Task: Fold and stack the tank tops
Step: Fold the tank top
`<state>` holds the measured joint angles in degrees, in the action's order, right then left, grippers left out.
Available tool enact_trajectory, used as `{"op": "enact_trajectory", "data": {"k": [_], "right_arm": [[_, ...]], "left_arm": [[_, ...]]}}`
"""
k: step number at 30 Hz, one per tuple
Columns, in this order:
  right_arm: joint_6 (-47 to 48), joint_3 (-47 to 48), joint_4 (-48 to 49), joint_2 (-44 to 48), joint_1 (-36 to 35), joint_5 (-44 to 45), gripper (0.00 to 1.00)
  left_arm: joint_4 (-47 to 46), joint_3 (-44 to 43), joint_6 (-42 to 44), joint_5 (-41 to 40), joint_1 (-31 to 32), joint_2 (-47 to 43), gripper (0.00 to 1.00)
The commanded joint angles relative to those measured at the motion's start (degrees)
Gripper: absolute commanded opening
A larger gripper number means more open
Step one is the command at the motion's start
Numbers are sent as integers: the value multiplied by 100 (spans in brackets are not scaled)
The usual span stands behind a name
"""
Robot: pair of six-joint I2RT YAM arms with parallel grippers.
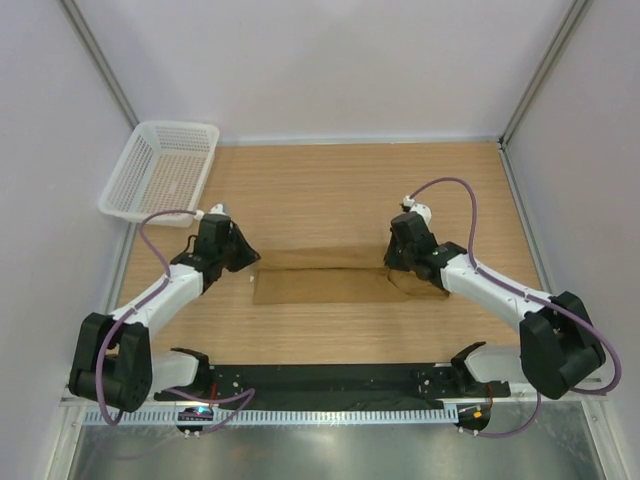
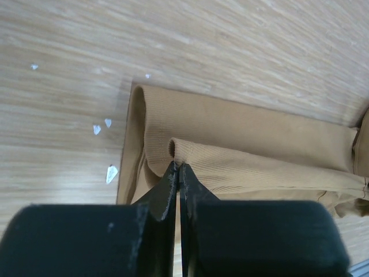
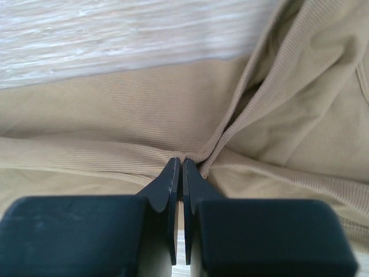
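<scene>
Seen from above, the fingertips of the left tool (image 1: 250, 262) and the right tool (image 1: 392, 262) are hidden beneath the tools' own black bodies. These bodies also cover part of the tank top (image 1: 325, 285). In the left wrist view the cloth runs off the right edge, and its near part disappears behind the blurred tool body. The white flecks (image 2: 107, 123) on the tabletop (image 2: 57, 115) are too small to identify. In the right wrist view the cloth is cut off at the left and right edges, so its outline cannot be told. How much cloth sits between either pair of fingers is hidden.
</scene>
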<state>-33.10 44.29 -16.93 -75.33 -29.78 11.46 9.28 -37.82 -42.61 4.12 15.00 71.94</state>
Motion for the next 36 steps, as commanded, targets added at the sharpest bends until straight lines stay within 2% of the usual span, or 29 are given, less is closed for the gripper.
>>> {"op": "enact_trajectory", "data": {"k": [1, 7, 9, 10, 11, 13, 14, 16, 19, 25, 30, 31, 36], "right_arm": [[-398, -324, 242, 396, -115, 426, 3], [-838, -931, 427, 467, -168, 602, 7], [-899, -958, 366, 467, -168, 690, 15], [-908, -949, 340, 467, -177, 725, 21], [-917, -949, 305, 501, -186, 769, 32], [-909, -949, 295, 642, -177, 831, 36], [-900, -923, 269, 703, -177, 927, 42], [-839, -835, 225, 835, -186, 1033, 46], [-690, -494, 15, 810, -186, 1279, 49], [-513, 420, -468, 160, -116, 1876, 50], [-478, 1159, -732, -824, 33, 2281, 60], [-460, 1413, -829, -973, 95, 2412, 63], [-408, 2248, -1137, -1974, 577, 2519, 64]], "left_arm": [[39, 230, 34, -122, 64, -294, 0], [13, 749, -221, -148, 134, -435, 0], [13, 864, -265, -96, 143, -462, 1], [4, 890, -265, -87, 143, -505, 6], [21, 917, -265, -78, 152, -541, 9], [48, 952, -283, -87, 152, -637, 16], [74, 987, -292, -104, 152, -751, 25], [135, 996, -309, -183, 152, -901, 37], [328, 874, -274, -341, 152, -1112, 43], [558, 417, -248, -359, 152, -946, 45], [540, 21, -177, -254, 152, -427, 45], [505, -14, -169, -219, 152, -287, 45], [373, -260, -46, -61, 152, 178, 45]]}}
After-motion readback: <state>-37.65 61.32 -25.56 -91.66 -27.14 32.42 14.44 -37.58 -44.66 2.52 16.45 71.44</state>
